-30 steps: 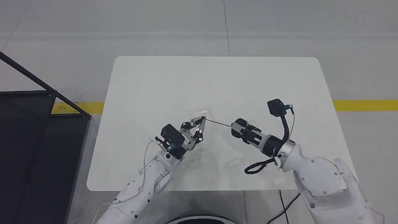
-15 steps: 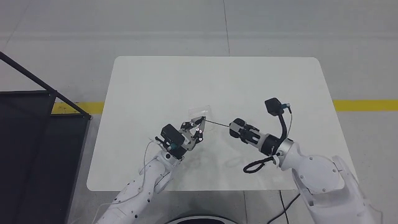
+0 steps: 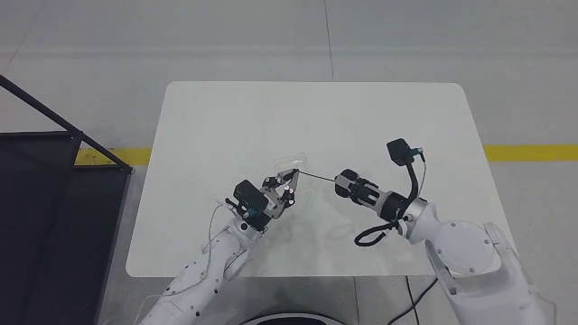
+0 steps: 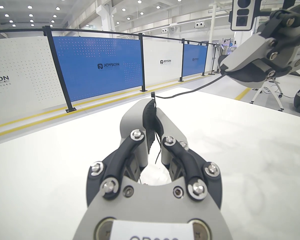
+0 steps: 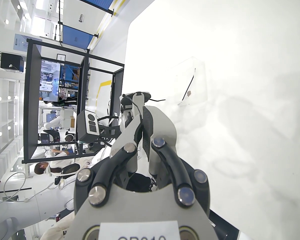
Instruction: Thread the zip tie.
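Right gripper (image 3: 342, 181) barely shifted, pinching zip tie (image 3: 314, 177) tail; left gripper (image 3: 290, 181), beside clear bag (image 3: 293, 156), pinches its head. Likely light, springy (slippery?): grip near tip.

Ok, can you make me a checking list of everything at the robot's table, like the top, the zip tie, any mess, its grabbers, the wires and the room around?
Surface: white table, flat, with rounded corners.
Job's things: black zip tie, held above the table and stretched between the two grippers.
Clutter: clear bag lying on the table just beyond the left gripper, with a thin dark strip in it.
Grippers: left gripper shut on one end of the zip tie; right gripper shut on the other end.
Cables: black cable looping beside the right arm's wrist.
Surroundings: yellow floor line; black frame to one side of the table; blue and white fence panels.
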You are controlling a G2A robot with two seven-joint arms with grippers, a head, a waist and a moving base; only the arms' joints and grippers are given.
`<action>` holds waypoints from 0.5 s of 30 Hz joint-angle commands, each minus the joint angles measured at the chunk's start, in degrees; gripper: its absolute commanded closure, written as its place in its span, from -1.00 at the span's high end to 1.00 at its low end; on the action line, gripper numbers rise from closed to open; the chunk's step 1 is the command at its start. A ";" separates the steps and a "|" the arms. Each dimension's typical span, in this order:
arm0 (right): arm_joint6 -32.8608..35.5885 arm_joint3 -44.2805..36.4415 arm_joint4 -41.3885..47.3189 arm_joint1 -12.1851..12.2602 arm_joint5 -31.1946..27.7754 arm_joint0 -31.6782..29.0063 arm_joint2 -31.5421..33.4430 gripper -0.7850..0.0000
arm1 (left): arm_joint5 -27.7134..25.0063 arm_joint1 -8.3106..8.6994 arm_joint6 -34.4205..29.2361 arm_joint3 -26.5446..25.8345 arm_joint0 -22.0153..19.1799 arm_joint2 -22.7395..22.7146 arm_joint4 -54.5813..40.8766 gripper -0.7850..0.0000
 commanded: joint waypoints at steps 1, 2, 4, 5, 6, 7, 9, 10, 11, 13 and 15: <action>0.03 0.02 0.03 0.01 0.04 0.08 -0.06 -1.00 | 0.00 0.00 0.00 0.00 0.00 0.00 0.00 -1.00; 0.02 0.02 0.04 0.01 0.07 0.11 -0.09 -1.00 | 0.00 0.00 0.00 0.00 0.00 0.00 0.00 -1.00; -0.03 0.03 0.09 0.01 0.11 0.14 -0.13 -1.00 | 0.00 0.00 0.00 0.00 0.00 0.00 0.00 -1.00; -0.13 0.01 0.23 0.01 0.07 0.15 -0.13 -1.00 | 0.00 0.00 0.00 0.00 0.00 0.00 0.00 -1.00; -0.18 0.04 0.28 0.01 0.01 0.14 -0.14 -1.00 | 0.00 0.00 0.00 0.00 0.00 0.00 0.00 -1.00; -0.20 0.04 0.29 0.01 -0.02 0.14 -0.14 -1.00 | 0.00 0.00 0.00 0.00 0.00 0.00 0.00 -1.00; -0.21 0.01 0.30 0.03 -0.02 0.11 -0.14 -1.00 | 0.00 0.00 0.00 0.00 0.00 0.00 0.00 -1.00; -0.09 -0.01 0.26 0.04 -0.04 0.10 -0.16 -1.00 | 0.00 0.00 0.00 0.00 0.00 0.00 0.00 -1.00; -0.01 -0.02 0.22 0.06 -0.03 0.13 -0.16 -1.00 | 0.00 0.00 0.00 0.00 0.00 0.00 0.00 -1.00; 0.03 -0.04 0.25 0.07 0.00 0.15 -0.21 -1.00 | 0.00 0.00 0.00 0.00 0.00 0.00 0.00 -1.00; 0.08 0.05 0.28 0.06 0.14 0.30 -0.38 -1.00 | 0.00 0.00 0.00 0.00 0.00 0.00 0.00 -1.00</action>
